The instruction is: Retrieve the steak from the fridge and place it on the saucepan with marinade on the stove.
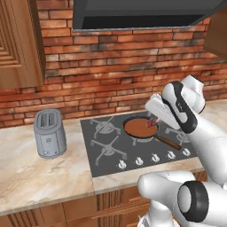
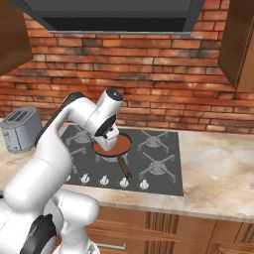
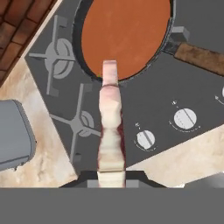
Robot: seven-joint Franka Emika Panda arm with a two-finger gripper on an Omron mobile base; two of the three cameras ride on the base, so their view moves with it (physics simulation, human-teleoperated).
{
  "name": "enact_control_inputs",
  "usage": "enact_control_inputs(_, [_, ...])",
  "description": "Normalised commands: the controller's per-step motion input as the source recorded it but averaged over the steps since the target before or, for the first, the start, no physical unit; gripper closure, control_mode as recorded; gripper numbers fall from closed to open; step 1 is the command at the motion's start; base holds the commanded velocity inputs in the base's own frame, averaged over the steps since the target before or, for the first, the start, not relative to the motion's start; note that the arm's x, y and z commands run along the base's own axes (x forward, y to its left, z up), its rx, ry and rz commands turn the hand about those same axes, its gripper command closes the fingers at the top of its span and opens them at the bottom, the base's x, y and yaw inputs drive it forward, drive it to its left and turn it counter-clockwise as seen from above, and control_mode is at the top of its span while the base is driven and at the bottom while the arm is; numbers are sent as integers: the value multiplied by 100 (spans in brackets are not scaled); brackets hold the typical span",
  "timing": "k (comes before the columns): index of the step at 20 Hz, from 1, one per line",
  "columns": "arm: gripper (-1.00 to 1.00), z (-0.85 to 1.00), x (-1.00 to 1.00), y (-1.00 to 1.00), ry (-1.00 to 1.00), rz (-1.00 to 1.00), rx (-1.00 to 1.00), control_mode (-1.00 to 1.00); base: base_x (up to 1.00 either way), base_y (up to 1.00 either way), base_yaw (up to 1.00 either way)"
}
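A: Left to right, please.

B: Grey metal toaster on the marble bench. Dark grey gas stove next, carrying the shallow black saucepan with reddish-brown marinade.

A: The meat?

B: Flat red-pink raw steak, jaws clamped on it, hangs edge-on above the pan's near rim.

A: Step?

B: Placement, I judge. Next: carry it over the marinade, lower, release.
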Motion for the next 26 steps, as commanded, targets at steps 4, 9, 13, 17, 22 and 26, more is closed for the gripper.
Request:
enact_control_inputs(4, [100, -7, 29, 0, 0, 0, 0, -100, 0, 0, 0])
enact_control_inputs(9, [100, -8, 26, 0, 0, 0, 0, -100, 0, 0, 0])
enact_control_inputs(13, [100, -14, 20, 0, 0, 0, 0, -100, 0, 0, 0])
enact_control_inputs(17, [100, -19, 22, 1, 0, 0, 0, -100, 0, 0, 0])
enact_control_inputs(22, [100, -19, 34, 0, 0, 0, 0, -100, 0, 0, 0])
enact_control_inputs(26, [100, -15, 30, 1, 0, 0, 0, -100, 0, 0, 0])
